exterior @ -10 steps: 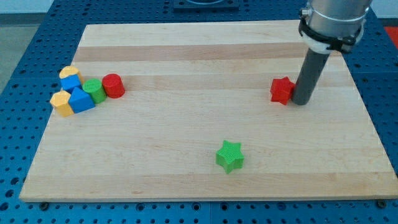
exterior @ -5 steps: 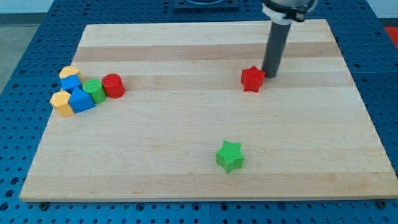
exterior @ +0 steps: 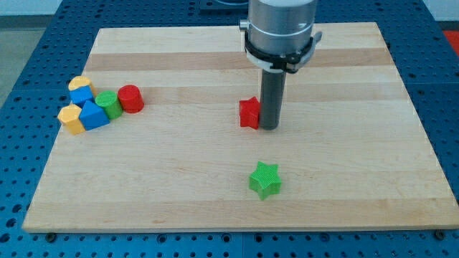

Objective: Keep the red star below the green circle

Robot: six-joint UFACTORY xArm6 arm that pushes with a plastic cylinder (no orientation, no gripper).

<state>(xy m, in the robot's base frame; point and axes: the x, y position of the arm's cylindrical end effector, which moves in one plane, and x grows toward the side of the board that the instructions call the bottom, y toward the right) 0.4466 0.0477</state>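
The red star (exterior: 249,113) lies near the middle of the wooden board (exterior: 215,193), partly hidden by my rod. My tip (exterior: 269,127) rests on the board right against the star's right side. The green circle (exterior: 108,104) sits far off at the view's left, wedged in a cluster of blocks, between a red circle (exterior: 130,98) and a blue block (exterior: 93,115). The red star is far to the right of the green circle and slightly lower in the view.
The left cluster also holds a second blue block (exterior: 81,95), a yellow block (exterior: 71,119) and another yellow block (exterior: 79,83) behind. A green star (exterior: 265,180) lies alone below the red star, toward the view's bottom.
My tip has pushed the red star leftward across the board, from the right side to near the middle. The other blocks have not moved.
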